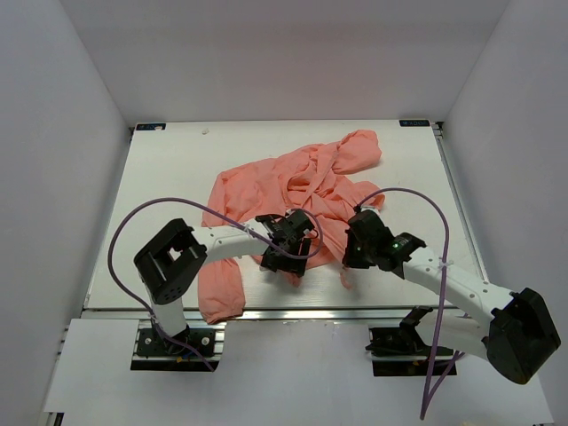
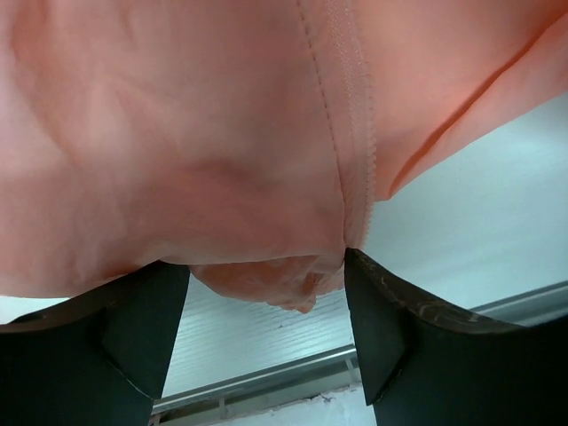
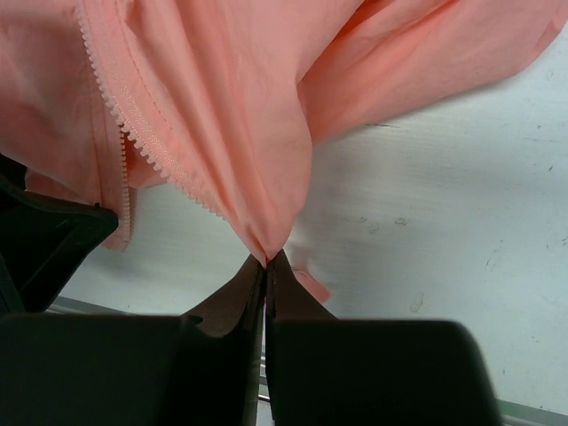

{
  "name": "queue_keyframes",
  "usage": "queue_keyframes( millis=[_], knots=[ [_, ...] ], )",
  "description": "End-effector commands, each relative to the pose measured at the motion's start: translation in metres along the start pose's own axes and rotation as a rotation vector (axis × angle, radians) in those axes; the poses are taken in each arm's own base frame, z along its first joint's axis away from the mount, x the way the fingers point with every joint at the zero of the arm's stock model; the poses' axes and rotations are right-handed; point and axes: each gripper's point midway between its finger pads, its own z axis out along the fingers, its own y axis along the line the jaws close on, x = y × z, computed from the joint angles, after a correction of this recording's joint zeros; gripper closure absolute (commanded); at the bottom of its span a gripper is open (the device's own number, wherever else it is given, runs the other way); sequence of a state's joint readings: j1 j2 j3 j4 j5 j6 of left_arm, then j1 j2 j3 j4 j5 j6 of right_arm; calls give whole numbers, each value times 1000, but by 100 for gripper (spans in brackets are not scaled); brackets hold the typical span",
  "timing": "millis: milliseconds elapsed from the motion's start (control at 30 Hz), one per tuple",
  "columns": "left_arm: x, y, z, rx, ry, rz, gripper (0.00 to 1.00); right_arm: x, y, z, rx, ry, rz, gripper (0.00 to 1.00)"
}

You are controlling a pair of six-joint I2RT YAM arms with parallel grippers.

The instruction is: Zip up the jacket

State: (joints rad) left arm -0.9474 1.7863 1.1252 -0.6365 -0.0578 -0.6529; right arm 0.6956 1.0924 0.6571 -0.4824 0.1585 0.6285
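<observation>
The jacket [image 1: 293, 177] is lying crumpled on the middle of the tabletop [image 1: 177, 160], with one sleeve trailing toward the near edge on the left. Both arms are working at its near hem.

**Right end effector** [image 3: 266, 271]: clenched, pinching a small fold of jacket fabric at the hem. A row of exposed zipper teeth [image 3: 133, 133] is running just beside that fold, unmated, so the front is judged to be open here.

**Left end effector** [image 2: 266, 328]: released, with the jaws standing wide apart. A bunched lump of hem is hanging between them, and the zipper tape [image 2: 355, 133] is ending against the inner face of one jaw. Nothing is being gripped.

**Step in hand:** securing the two lower front edges. Zipping proper is not yet under way.

**Next move calls for:**
1. Closing the left jaws on the hem right at the tape end.
2. Keeping the right pinch tensioned so the thin fabric is not sagging.
3. Locating the slider, which is not showing in any view.
</observation>
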Motion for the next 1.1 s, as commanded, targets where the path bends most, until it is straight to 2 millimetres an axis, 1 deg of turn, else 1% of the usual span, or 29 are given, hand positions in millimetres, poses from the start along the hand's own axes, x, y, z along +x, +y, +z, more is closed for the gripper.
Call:
queue_keyframes(
  millis=[0, 67, 133, 167, 233, 267, 367, 400, 467, 500, 567, 600, 733, 800, 833, 900, 933, 967, 1000, 1033, 1067],
  knots=[
    [8, 19, 9, -106, 15, 3, 20, -12, -2, -2, 20, -53, 42, 100],
    [9, 25, 11, -145, 13, -3, 21, -13, -4, -3, 31, -55, 59, 100],
    [12, 29, 12, -170, 19, 5, 24, -13, -4, -3, 33, -61, 69, 100],
    [13, 30, 12, -173, 21, 7, 31, -12, -5, -3, 32, -65, 77, 100],
    [17, 28, 15, -170, 32, 16, 37, -14, -5, -4, 25, -79, 85, 100],
    [19, 27, 16, -170, 36, 20, 46, -14, -4, -5, 21, -83, 89, 100],
    [24, 30, 18, -189, 56, 28, 60, -14, -7, -4, 31, -91, 91, 100],
    [25, 30, 18, -189, 62, 28, 69, -15, -7, -5, 32, -94, 89, 100],
    [25, 27, 17, -174, 65, 29, 80, -16, -7, -6, 31, -98, 85, 100],
    [23, 23, 17, -157, 57, 30, 90, -16, -6, -5, 23, -101, 76, 100],
    [20, 18, 15, -127, 49, 41, 98, -17, -4, -6, 10, -104, 71, 100],
    [17, 12, 12, -96, 41, 39, 100, -19, 0, -6, -11, -111, 67, 100],
    [7, -7, 0, -3, 7, 62, 100, -24, 9, -9, -65, -131, 48, 100],
    [-2, -19, -6, 54, -25, 81, 100, -27, 14, -12, -92, -144, 43, 100],
    [-7, -26, -14, 94, -43, 85, 100, -30, 17, -13, -109, -158, 35, 100],
    [-19, -38, -24, 151, -92, 101, 100, -35, 21, -17, -133, -182, 26, 100],
    [-21, -48, -34, 207, -102, 108, 100, -40, 24, -20, -146, -201, 24, 100],
    [-29, -55, -40, 239, -136, 110, 100, -46, 26, -24, -154, -223, 26, 100],
    [-33, -59, -45, 255, -157, 109, 100, -50, 28, -26, -161, -237, 26, 100],
    [-39, -63, -55, 280, -189, 105, 100, -54, 30, -28, -168, -249, 23, 100],
    [-47, -67, -61, 304, -225, 100, 100, -58, 33, -30, -179, -265, 25, 100]
  ],
)
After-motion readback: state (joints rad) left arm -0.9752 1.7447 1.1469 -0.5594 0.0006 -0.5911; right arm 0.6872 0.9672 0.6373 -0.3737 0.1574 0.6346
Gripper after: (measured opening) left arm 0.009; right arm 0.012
